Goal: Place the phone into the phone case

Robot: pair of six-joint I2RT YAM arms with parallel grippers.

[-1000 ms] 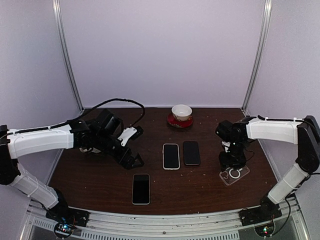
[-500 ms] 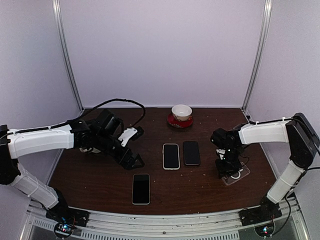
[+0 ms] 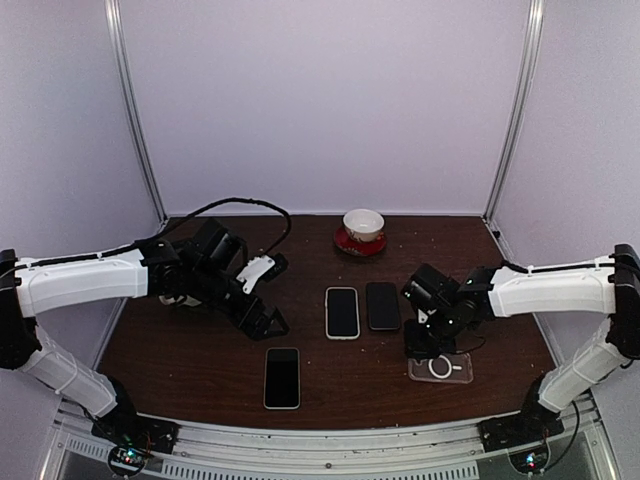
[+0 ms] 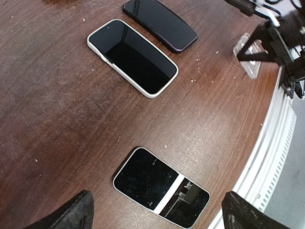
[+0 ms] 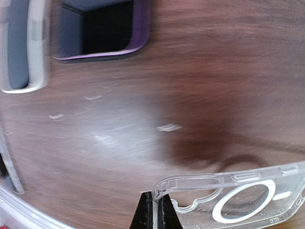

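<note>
The clear phone case (image 3: 440, 366) with a white ring lies at the right front of the table. My right gripper (image 3: 418, 350) is shut on its left corner rim. In the right wrist view the black fingertips (image 5: 147, 212) pinch the rim of the case (image 5: 238, 195). Three phones lie screen up: one with a pale rim (image 3: 282, 377) near the front, a white-rimmed one (image 3: 342, 312) and a dark purple one (image 3: 382, 305) at mid table. My left gripper (image 3: 262, 320) hangs open above the front phone (image 4: 161, 187), with nothing between its fingers.
A white bowl on a red saucer (image 3: 363, 230) stands at the back centre. A black cable (image 3: 240, 203) loops over the left arm. The metal rail (image 3: 330, 440) runs along the table's near edge. The white-rimmed phone (image 4: 132, 57) and purple phone (image 4: 159, 23) lie side by side.
My right gripper has shut on the case's corner and carried it left and nearer, toward the table's middle front. The left arm has not moved.
</note>
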